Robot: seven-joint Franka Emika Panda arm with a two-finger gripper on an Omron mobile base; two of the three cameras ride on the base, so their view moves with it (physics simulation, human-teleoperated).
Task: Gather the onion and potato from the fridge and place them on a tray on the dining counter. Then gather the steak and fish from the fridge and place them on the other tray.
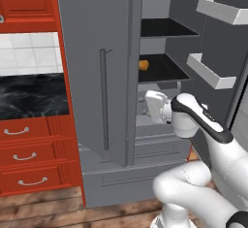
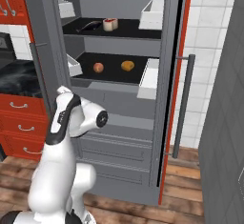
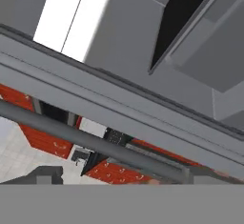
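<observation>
Inside the tall grey fridge (image 2: 119,51), doors open, two round orange-brown items, an onion (image 2: 98,67) and a potato (image 2: 127,66), sit apart on one black shelf (image 2: 114,73); the end effector (image 1: 149,106) is open, empty.

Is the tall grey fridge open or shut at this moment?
Open. The tall grey fridge has both doors swung aside, so its black inner shelves show, with a round orange-brown item and a reddish one on the lower shelf.

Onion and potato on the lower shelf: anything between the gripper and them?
Nothing visible. Fridge doors stand open; onion and potato lie apart on the bare shelf, with the open gripper below its front edge.
</observation>
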